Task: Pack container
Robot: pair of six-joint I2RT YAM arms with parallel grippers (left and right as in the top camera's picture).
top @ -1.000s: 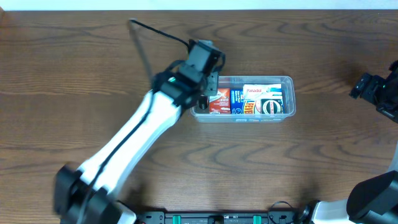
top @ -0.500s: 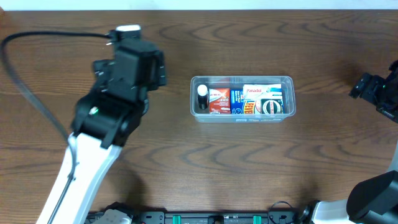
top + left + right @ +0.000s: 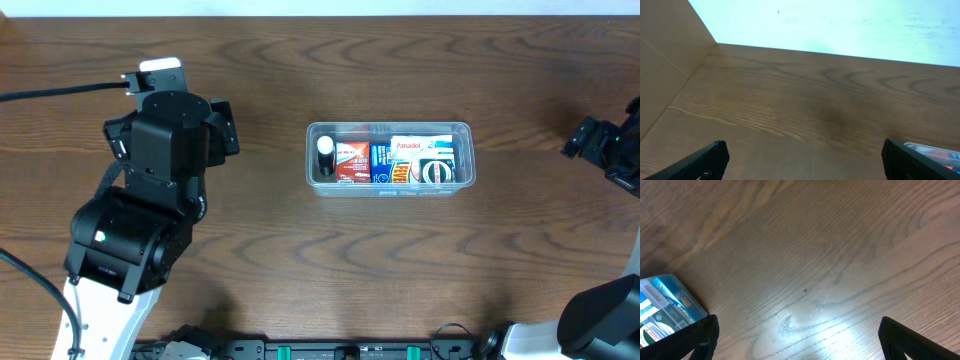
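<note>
**Both grippers empty, tub looks packed**

The left gripper (image 3: 802,150) is spread wide, with only bare wood between its fingertips. The right gripper (image 3: 797,325) is just as wide and also holds nothing.

The left one hangs well to the left of the container (image 3: 390,190), and the right one sits well to its right. The container lies flat on the table (image 3: 300,260). A white-capped bottle (image 3: 325,155) stands at its left end, and the boxes (image 3: 400,160) fill the rest of it side by side. From overhead there seems to be no spare room, though I cannot be sure.

I see nothing loose around the container, so the packing is probably finished. The main risk is a needless return. A finger coming in low from the left could catch the container's rim and drag the light tub, or knock the upright bottle over.
</note>
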